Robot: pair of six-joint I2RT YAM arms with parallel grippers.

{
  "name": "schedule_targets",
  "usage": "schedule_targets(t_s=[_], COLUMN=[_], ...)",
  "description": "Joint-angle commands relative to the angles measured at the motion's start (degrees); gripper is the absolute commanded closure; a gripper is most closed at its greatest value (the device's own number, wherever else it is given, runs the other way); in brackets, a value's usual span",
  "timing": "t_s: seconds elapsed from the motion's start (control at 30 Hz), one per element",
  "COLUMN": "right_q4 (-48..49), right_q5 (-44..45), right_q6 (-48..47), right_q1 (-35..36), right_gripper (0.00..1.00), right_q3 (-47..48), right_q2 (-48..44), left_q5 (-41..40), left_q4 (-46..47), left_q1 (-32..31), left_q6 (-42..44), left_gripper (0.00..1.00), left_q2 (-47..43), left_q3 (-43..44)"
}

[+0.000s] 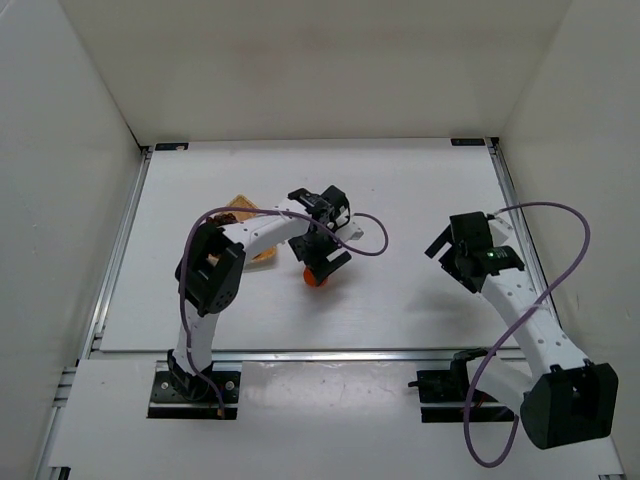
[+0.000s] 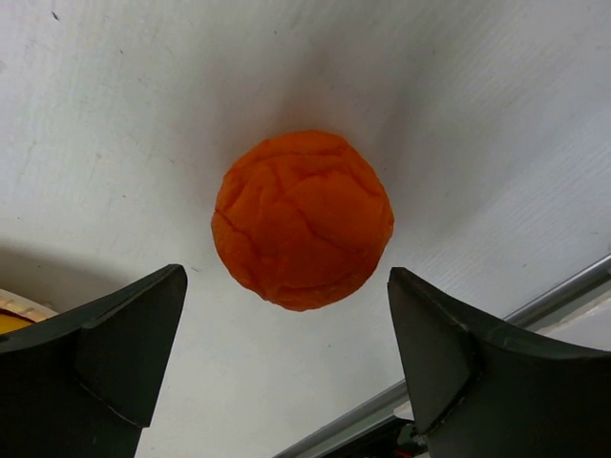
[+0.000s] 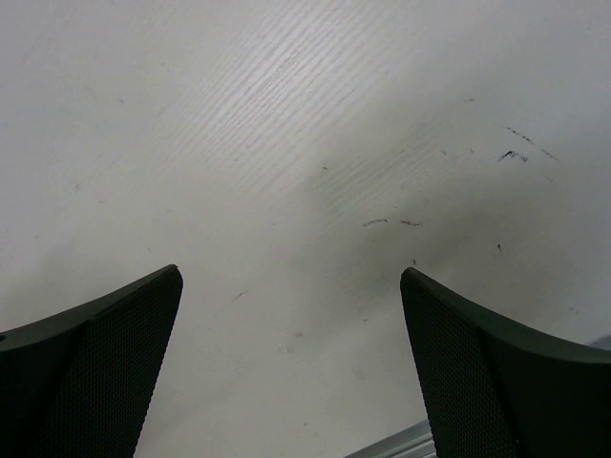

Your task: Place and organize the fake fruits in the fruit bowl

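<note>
White surface [image 1: 400, 300], walled on three sides, leaves open room around the orange [image 2: 303, 219], which lies outside the fruit bowl [image 1: 243, 207], just to its right. The left claw [image 2: 286, 281] hovers over it, jaws spread wide on either side, gripping nothing. Being round, the orange has no long axis. The right claw [image 3: 291, 277], open and empty, is well apart.

Fruit bowl [image 1: 243, 206]: we see only slivers; the left arm [image 1: 262, 232] covers the rest. Orange [image 1: 316, 279]: partly under the left hand [image 1: 321, 266].
</note>
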Motion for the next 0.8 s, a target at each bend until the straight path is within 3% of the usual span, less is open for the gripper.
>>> schedule_targets(t_s=[0.0,0.07,0.4,0.43,0.6,0.77], right_q4=[0.7,0.0,0.0,0.0,0.0,0.0], right_q5=[1.1,0.6,0.1,0.1,0.1,-0.5], right_q6=[-1.6,-1.6,-2.2,-2.2,-2.2,-2.2], right_q1=[-1.7,-2.4,-3.1,-3.1,-3.1,-3.1], right_gripper=[0.01,0.01,0.01,0.01,0.01,0.01], right_q3=[-1.6,-1.6,-2.7,-2.7,-2.7,-3.2], right_q2=[-2.8,-3.6,-4.8,-4.8,-4.3,-4.3], left_q5=[2.1,2.1,2.1,2.1,-0.1,-2.5], left_q4=[2.7,2.7,3.9,3.9,3.4,4.0], left_q1=[0.2,0.2,0.2,0.2,0.9,9.0], left_q6=[-0.9,-0.9,-1.4,-1.4,-1.4,-2.0], left_gripper=[0.05,0.22,0.59,0.68,0.71,0.72], left_q2=[-0.2,0.5,0.5,-0.3,-4.6,-10.4], left_q3=[0.4,0.4,-0.2,-0.2,2.2,5.0])
